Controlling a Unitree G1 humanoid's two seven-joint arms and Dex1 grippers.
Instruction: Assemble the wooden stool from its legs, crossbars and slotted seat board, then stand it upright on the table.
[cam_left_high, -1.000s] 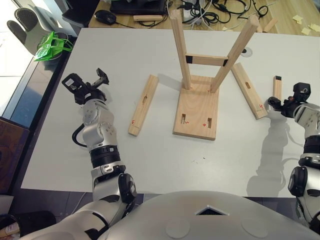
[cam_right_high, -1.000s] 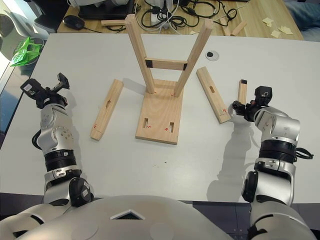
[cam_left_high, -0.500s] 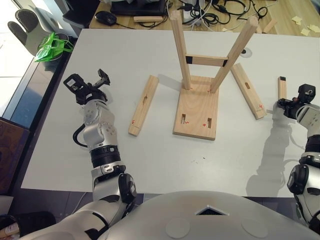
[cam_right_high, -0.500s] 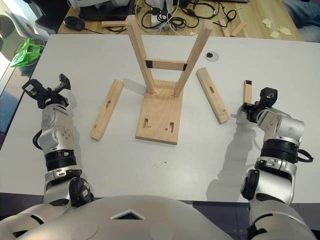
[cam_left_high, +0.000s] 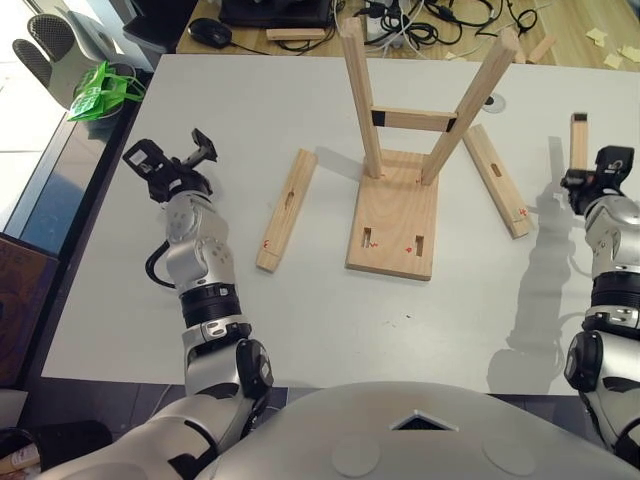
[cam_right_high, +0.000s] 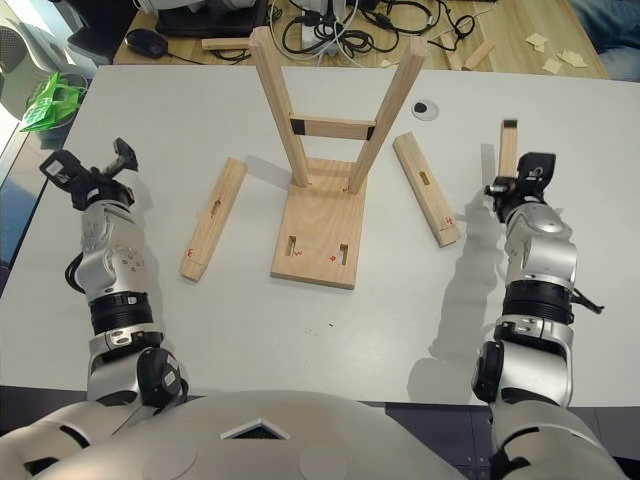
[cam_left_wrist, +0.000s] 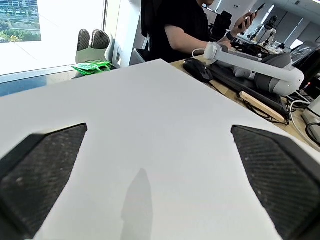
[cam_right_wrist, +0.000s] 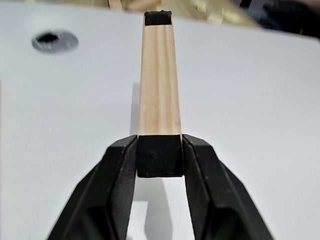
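Note:
The slotted seat board (cam_left_high: 392, 215) lies flat mid-table with two legs (cam_left_high: 360, 95) standing in it, joined by a crossbar (cam_left_high: 413, 121). A loose leg (cam_left_high: 287, 209) lies to its left, another loose leg (cam_left_high: 497, 180) to its right. My right gripper (cam_right_wrist: 159, 165) is shut on the black-tipped end of a short crossbar (cam_right_wrist: 159, 90), held off the table at the right (cam_left_high: 578, 140). My left gripper (cam_left_high: 172, 163) hovers open over bare table at the left, its dark pads (cam_left_wrist: 40, 175) spread wide with nothing between them.
A green object (cam_left_high: 103, 92) sits at the table's far left corner. A round cable hole (cam_right_high: 426, 110) lies behind the stool. A wooden desk with cables, a mouse (cam_left_high: 210, 33) and a spare stick runs along the back.
My right gripper has lifted the short crossbar off the table and carried it farther back. The left gripper has barely shifted.

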